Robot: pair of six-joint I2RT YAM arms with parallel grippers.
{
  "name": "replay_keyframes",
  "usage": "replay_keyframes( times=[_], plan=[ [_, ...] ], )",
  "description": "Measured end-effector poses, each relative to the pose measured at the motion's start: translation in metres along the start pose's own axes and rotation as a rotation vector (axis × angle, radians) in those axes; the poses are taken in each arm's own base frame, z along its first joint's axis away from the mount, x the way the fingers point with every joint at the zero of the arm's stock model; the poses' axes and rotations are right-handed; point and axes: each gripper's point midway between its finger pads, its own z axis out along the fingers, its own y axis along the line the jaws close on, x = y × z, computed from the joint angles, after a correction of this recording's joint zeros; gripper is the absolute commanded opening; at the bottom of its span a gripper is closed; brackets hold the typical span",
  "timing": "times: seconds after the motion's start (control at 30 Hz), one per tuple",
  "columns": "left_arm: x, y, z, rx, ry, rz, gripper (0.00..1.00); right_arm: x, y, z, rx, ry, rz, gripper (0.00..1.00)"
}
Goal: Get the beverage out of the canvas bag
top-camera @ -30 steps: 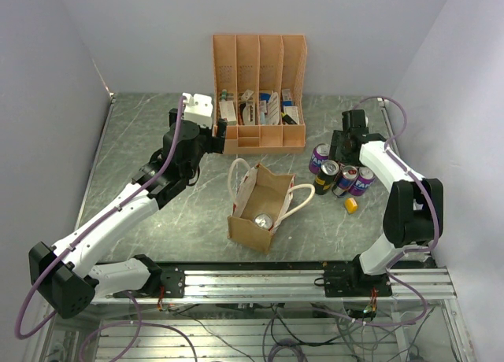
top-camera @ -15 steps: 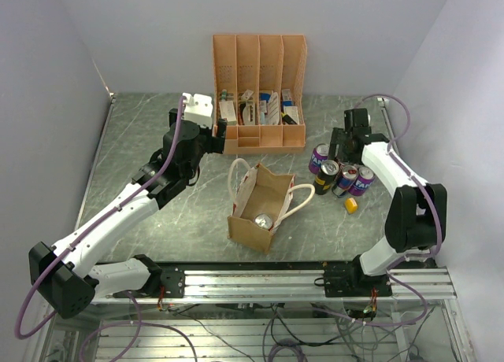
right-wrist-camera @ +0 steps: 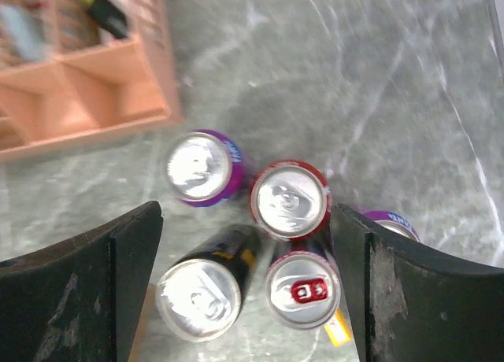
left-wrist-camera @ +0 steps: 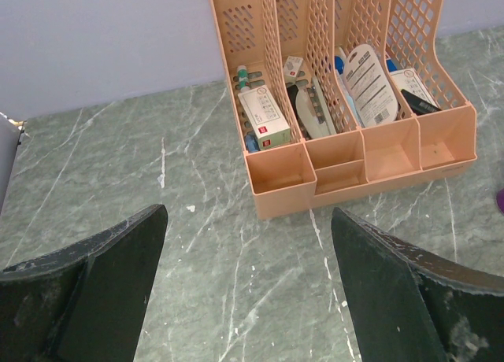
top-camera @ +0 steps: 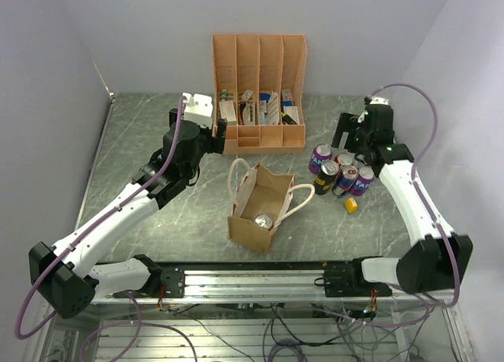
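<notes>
Table (top-camera: 134,142): grey marbled surface is carrying every item listed; all places below are being given relative to the canvas bag.
Left arm: is reaching past the bag's left side towards the back, and is not touching the bag.
Right arm: is arching over the area to the right of the bag.
File organizer (top-camera: 258,94): orange-pink slotted unit is standing behind the bag, well apart from it, with small packets in its compartments.
Canvas bag (top-camera: 260,208): tan tote is standing upright with its mouth gaping open; rope handles (top-camera: 236,173) are flopping outward at its back and right sides.
Left gripper (left-wrist-camera: 244,291): claw is hanging released, jaws spread wide, nothing between them; it is facing the organizer, behind and left of the bag.
Right gripper (right-wrist-camera: 244,244): claw is hanging released, jaws wide apart and empty, above the cans to the right of the bag.
Cans (top-camera: 340,170): five are standing upright in a tight cluster right of the bag, outside it.
Beverage (top-camera: 262,221): one can is standing inside the bag, at its near end, silver top showing.
Yellow item (top-camera: 350,205): small object is lying right of the bag, just in front of the cluster; its nature cannot be told.
Progress: judging by the layout, extraction is nearing completion; one can is awaiting removal, and neither claw is positioned over the bag yet.
</notes>
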Motion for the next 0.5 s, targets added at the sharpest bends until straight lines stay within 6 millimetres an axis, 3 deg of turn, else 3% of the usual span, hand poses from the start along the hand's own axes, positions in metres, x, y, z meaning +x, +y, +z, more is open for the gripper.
replay_keyframes(
  times=[0.13, 0.23, 0.4, 0.5],
  plan=[
    [0.000, 0.000, 0.000, 0.000, 0.000, 0.001, 0.96, -0.032, 0.026, -0.039, -0.172, -0.134, 0.003, 0.92],
    [0.000, 0.000, 0.000, 0.000, 0.001, 0.001, 0.95, -0.040, 0.056, -0.060, -0.326, -0.178, -0.035, 0.95],
    [0.000, 0.000, 0.001, 0.000, 0.002, 0.002, 0.95, -0.019, 0.125, -0.094, -0.603, -0.160, -0.190, 0.98],
    [0.000, -0.001, 0.001, 0.000, 0.001, 0.001, 0.95, 0.004, 0.170, -0.125, -0.770, -0.148, -0.311, 1.00]
  ],
)
